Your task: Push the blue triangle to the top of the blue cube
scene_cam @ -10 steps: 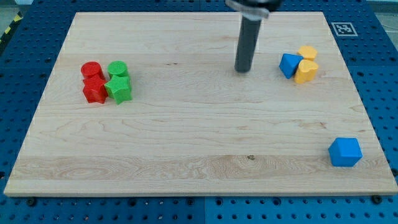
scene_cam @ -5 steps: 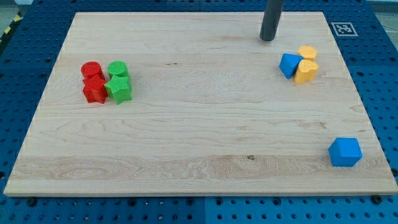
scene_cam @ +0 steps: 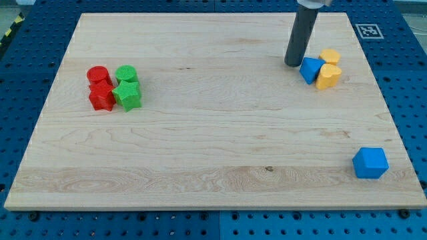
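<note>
My tip [scene_cam: 293, 64] is down on the board [scene_cam: 200, 153], just left of the blue triangle [scene_cam: 309, 69] and slightly to its far side; whether it touches I cannot tell. I have no hand to open or close, only a bare rod, so I hold nothing and can only shove.

I judge I am placed here because the triangle has to travel toward the near right, to end just on the far side of the blue cube [scene_cam: 370, 163], which sits well apart at the near right corner. A push from the far left would send it that way.

The awkward part is that the triangle is packed against two yellow blocks [scene_cam: 328, 69], one farther and one nearer, both touching it on its right. A straight push may drag them along.

At the far left a red pair [scene_cam: 100, 87] and a green pair [scene_cam: 127, 86] huddle together, well out of my way.

No containers are here; everything lies loose on the board.
</note>
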Controlling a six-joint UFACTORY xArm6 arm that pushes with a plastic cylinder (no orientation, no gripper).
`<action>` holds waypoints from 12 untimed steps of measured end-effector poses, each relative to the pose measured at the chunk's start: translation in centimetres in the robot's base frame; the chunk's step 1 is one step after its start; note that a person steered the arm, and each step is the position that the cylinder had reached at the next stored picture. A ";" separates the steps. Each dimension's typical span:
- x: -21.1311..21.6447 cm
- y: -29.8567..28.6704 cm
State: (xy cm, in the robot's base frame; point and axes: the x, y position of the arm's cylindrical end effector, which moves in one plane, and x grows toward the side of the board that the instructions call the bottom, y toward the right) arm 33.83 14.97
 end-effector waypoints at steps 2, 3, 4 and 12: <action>2.3 1.6; 3.7 1.6; 5.7 1.6; 11.5 4.1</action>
State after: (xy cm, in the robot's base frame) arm 45.31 19.06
